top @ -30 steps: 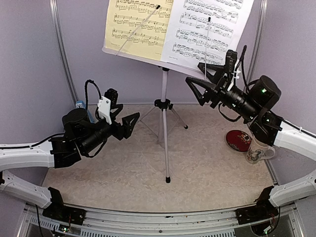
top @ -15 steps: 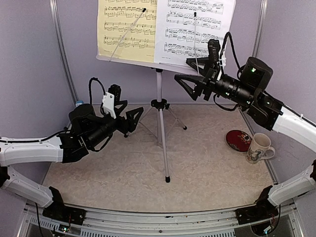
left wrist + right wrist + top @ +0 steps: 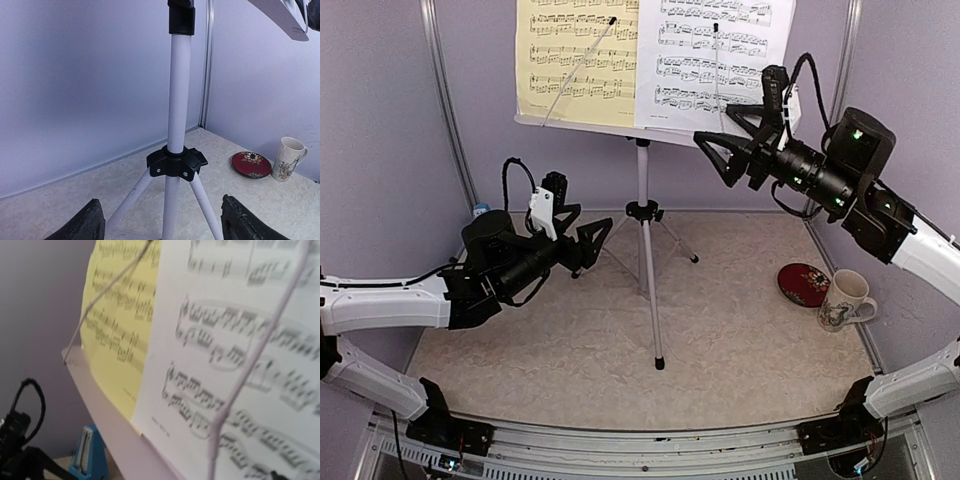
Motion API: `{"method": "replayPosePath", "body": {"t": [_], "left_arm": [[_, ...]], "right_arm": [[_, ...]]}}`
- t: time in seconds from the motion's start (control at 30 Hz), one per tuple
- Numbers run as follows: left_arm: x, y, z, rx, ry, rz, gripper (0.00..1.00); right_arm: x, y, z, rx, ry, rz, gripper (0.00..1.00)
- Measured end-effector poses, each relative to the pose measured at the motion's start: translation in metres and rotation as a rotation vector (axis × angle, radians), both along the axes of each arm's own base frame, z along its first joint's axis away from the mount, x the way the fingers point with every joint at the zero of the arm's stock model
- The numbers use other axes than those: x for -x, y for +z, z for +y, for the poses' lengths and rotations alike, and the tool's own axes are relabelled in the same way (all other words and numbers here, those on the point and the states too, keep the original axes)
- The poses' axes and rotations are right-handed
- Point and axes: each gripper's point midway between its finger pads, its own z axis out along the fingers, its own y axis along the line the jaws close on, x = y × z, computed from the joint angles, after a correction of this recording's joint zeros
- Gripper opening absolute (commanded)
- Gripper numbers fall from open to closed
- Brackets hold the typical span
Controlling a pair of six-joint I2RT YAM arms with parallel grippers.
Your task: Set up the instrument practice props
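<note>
The music stand point(image 3: 642, 215) is on its three legs around the middle of the table, same spot as half a second ago. A full second back its desk point(image 3: 580, 122) was tilted and sat further right; now it's less tilted. The yellow sheet point(image 3: 575, 50) is on the left and the white sheet point(image 3: 720, 50) on the right, each pinned by a thin wire arm point(image 3: 578, 65).

What did move is the right gripper point(image 3: 717, 128). It's slid a bit right and up by the desk's lower right corner, jaws spread, nothing in them. Can't tell if it touches the ledge.

The left gripper point(image 3: 580, 232) has barely budged. Its fingers are wide apart short of the pole, not touching it.

The pole is a smooth pale metal tube, with a chunky black plastic hub point(image 3: 176, 164) where the legs splay. The blue metronome point(image 3: 90, 450) stands at the back left, a little pyramid.

The table point(image 3: 740, 340) is mottled beige. On the right, a glossy dark red round disc point(image 3: 803, 283) lies just beside a white patterned mug point(image 3: 844, 300).
</note>
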Motion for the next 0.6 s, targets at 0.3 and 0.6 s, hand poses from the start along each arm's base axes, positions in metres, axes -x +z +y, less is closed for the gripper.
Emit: {"method": "replayPosePath", "body": {"t": [0.3,0.6], "left_arm": [[-0.007,-0.005,0.002,0.0,0.009,0.011,0.75],[-0.01,-0.01,0.001,0.003,-0.001,0.025,0.74]], "right_arm": [[0.03,0.035,-0.027,-0.052,0.01,-0.093,0.82],[0.028,0.049,-0.082,-0.153,-0.189,-0.066,0.45]]}}
